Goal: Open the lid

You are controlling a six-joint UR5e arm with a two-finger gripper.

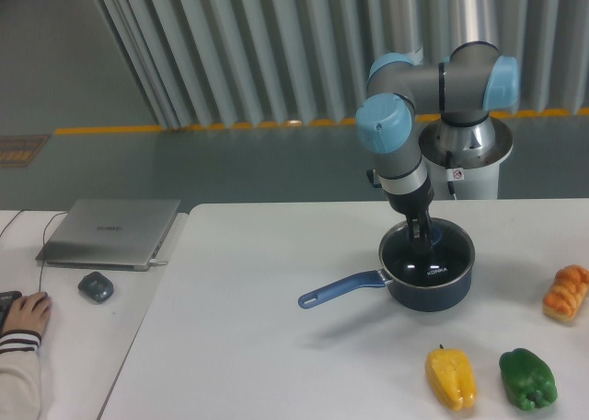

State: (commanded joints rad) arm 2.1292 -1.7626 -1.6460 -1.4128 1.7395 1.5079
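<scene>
White counter (pixel 276 346) spans the frame; UR5e arm (pixel 405 116) is mounted at its 1 o'clock edge.

Arm is bent down over the dark blue saucepan (pixel 433 286), which is set at about 3 o'clock from counter centre, long blue handle (pixel 339 289) pointed toward 8 o'clock.

The lid (pixel 405 254), dark glass with a thin silver rim and small white lettering, is seen seated flat on the saucepan. Not yet lifted.

Claw (pixel 425 245) is lowered onto the lid's centre, where the knob would be; the knob itself is hidden behind it. Whether the fingers are spread or pressed on the knob cannot be told.

Step in hand, as judged: the grasp at the knob, lift not begun. Next move calls for a firm pinch on the knob to be confirmed, then a straight vertical pull so the rim clears the saucepan without the pot being dragged.

Elsewhere noted: laptop (pixel 110 231) and mouse (pixel 96 285) at 9 o'clock, yellow pepper (pixel 451 378) and green pepper (pixel 528 379) at 5 o'clock.
</scene>
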